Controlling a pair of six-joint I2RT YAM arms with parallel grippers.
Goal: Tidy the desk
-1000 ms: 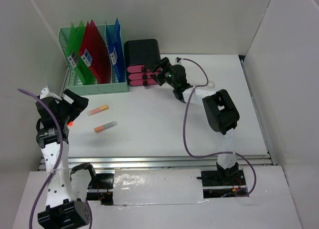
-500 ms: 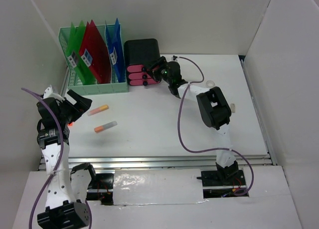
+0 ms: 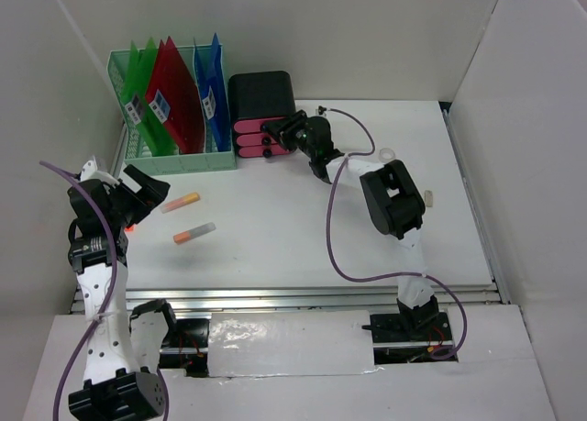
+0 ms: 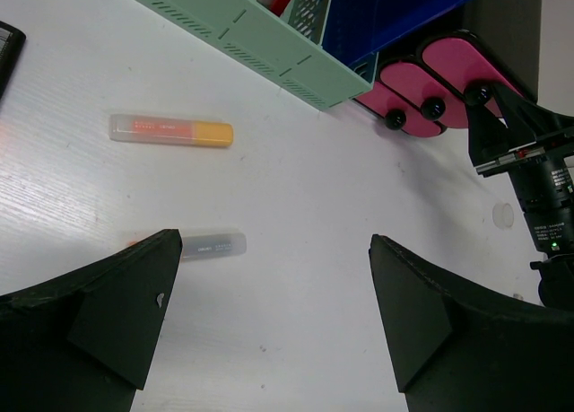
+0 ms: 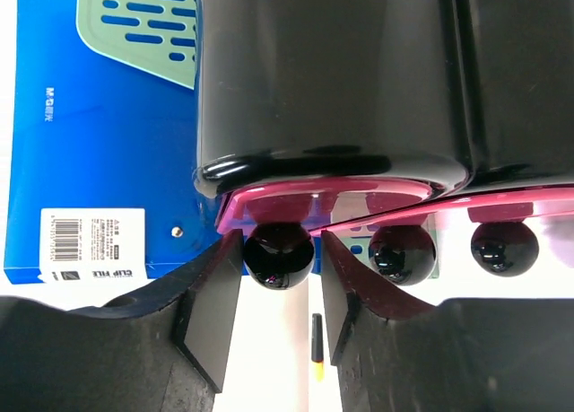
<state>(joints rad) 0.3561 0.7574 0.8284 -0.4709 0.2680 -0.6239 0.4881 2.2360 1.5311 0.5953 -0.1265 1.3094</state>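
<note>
Right wrist: "CLIP FILE" on blue plastic folder point(image 5: 90, 161); right gripper point(image 5: 279, 267) narrow around black round knob point(image 5: 280, 255), contact unclear; left gripper point(image 4: 275, 244) wide, empty.

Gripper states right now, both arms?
Left gripper: open, holding nothing.
Right gripper: fingers either side of a black drawer knob; gripped or not cannot be told.

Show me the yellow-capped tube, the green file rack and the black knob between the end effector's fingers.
yellow-capped tube point(image 4: 170, 130): left wrist view, middle of its body.
green file rack point(image 3: 183, 161): top external view, front wall.
black knob point(image 5: 279, 255): right wrist view, centre of the ball.
</note>
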